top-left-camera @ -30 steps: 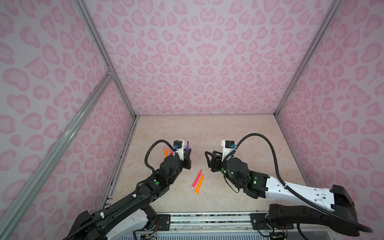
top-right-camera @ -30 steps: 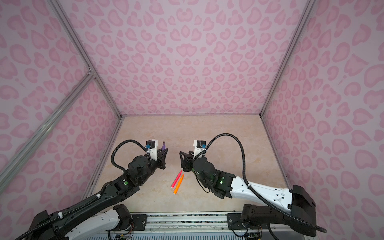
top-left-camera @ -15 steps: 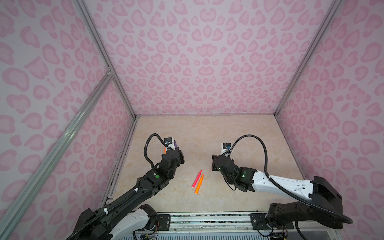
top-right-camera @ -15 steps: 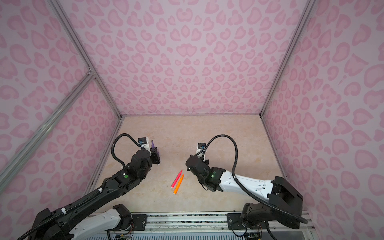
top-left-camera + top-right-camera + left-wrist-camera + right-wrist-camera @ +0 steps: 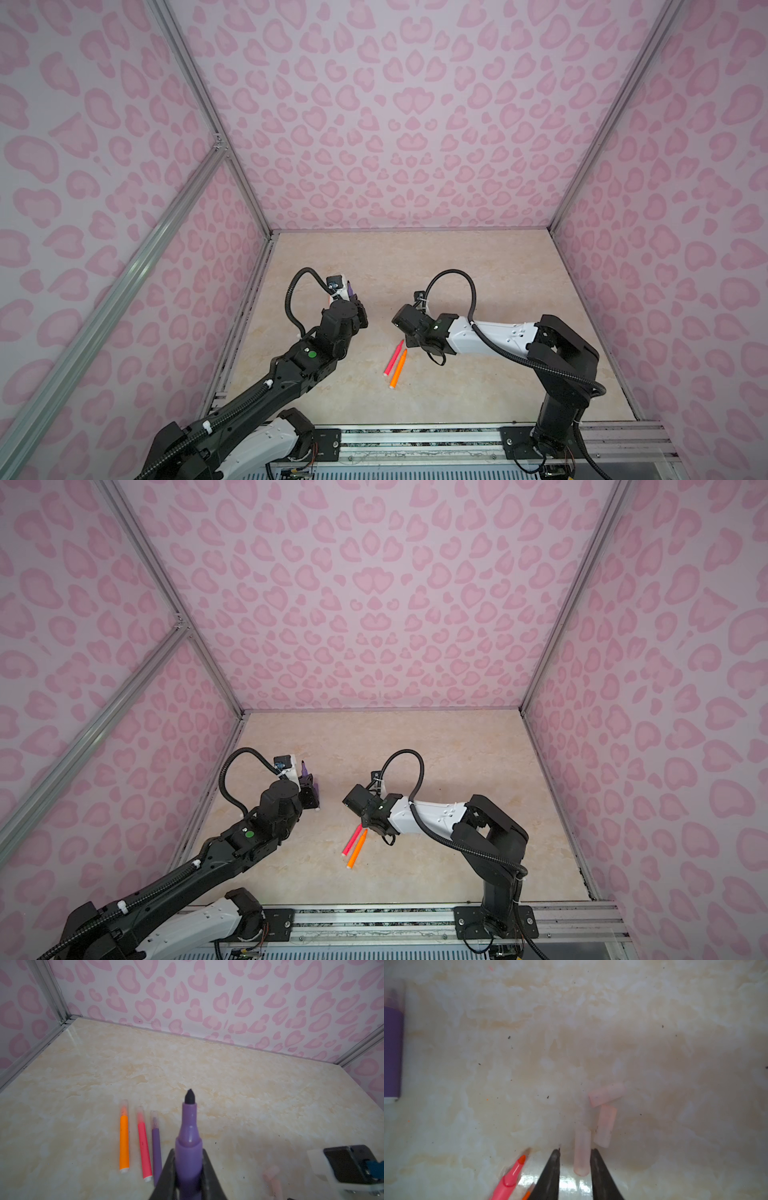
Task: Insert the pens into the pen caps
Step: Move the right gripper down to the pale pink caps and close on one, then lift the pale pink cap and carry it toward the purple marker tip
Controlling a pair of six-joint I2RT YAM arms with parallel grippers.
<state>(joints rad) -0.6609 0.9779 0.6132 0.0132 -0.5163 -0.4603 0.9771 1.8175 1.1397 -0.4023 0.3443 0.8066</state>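
Since the pen cap [image 5: 582, 1147] lying on the table [image 5: 508, 1053] looks light, slick and easily flicked away, the right pincer [image 5: 574, 1150], narrowly parted astride it, should pinch mid-barrel. The left pincer [image 5: 188, 1152] clamps the stiff purple pen [image 5: 188, 1118] low, its tip free.

Place: a robot test cell in a lab, a boxed-in bench rather than a lived-in room.
Enclosure: printed walls [image 5: 395, 124] with pink heart-like blotches close in three sides, joined by bare aluminium struts [image 5: 202, 95].
Surface: a beige marble-look tabletop [image 5: 478, 270] forms the floor of the box.
Mounting: a left arm [image 5: 291, 374] and a right arm [image 5: 490, 338] stand on a metal rail [image 5: 415, 442] along the front edge.
Wiring: black corrugated cables [image 5: 451, 271] loop openly over the arms.
Props: loose pens [image 5: 398, 370] lie on the surface.
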